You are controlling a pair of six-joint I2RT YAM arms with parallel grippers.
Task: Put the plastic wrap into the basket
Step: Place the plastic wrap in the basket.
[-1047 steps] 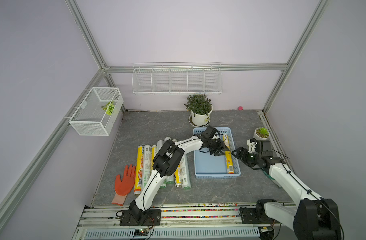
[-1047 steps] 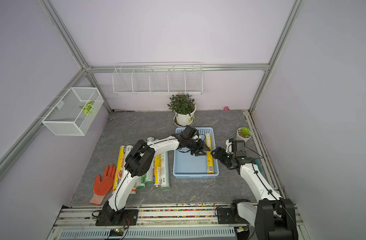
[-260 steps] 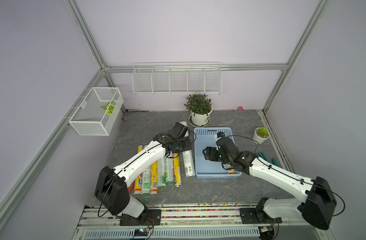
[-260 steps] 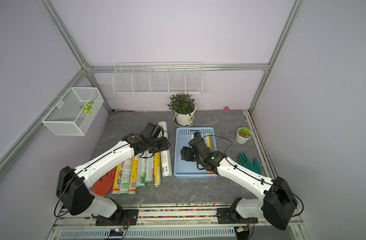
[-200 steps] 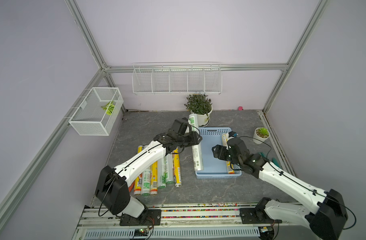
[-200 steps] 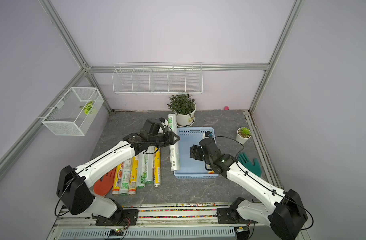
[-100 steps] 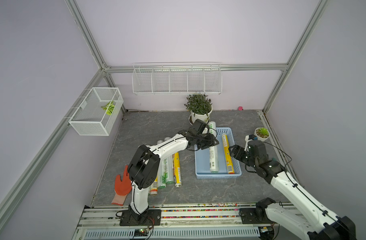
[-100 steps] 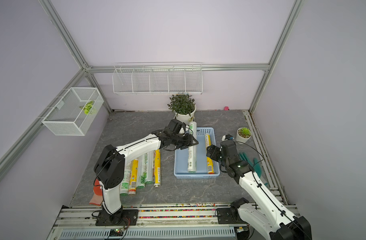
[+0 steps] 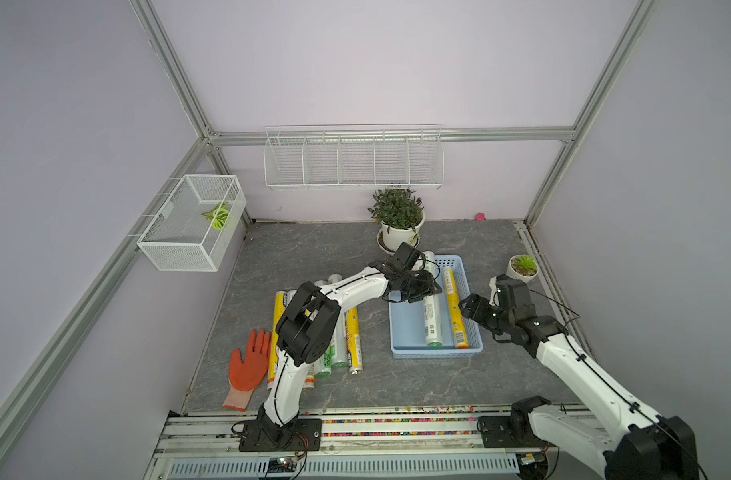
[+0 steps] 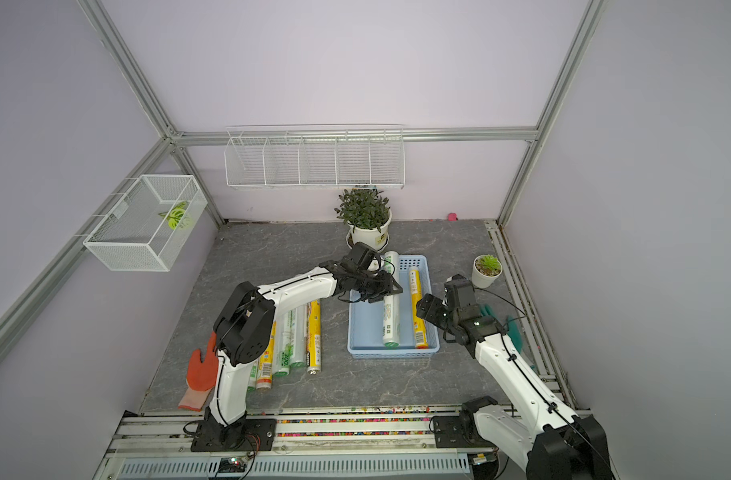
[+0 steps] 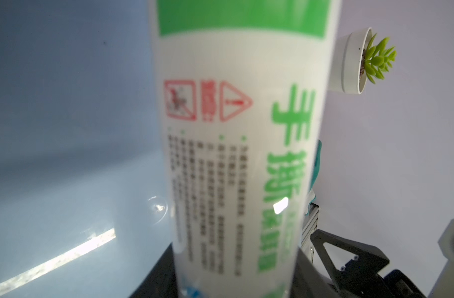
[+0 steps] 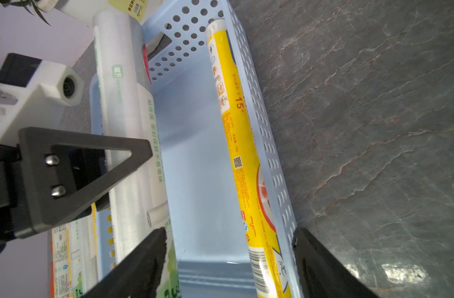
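Nearest, an orange glove (image 9: 247,368) lies beside a row of loose rolls (image 9: 352,332) on the table, to the left of the basket (image 9: 434,354). In the basket, a yellow roll (image 9: 455,311) lies flat along the right wall. A white roll (image 9: 432,320) with a green label sits mid-basket, its far end over the far rim. The right gripper (image 9: 468,309) stands just beside the right wall, jaws apart and empty. The left gripper (image 9: 419,286) is clamped on the white roll's far half.
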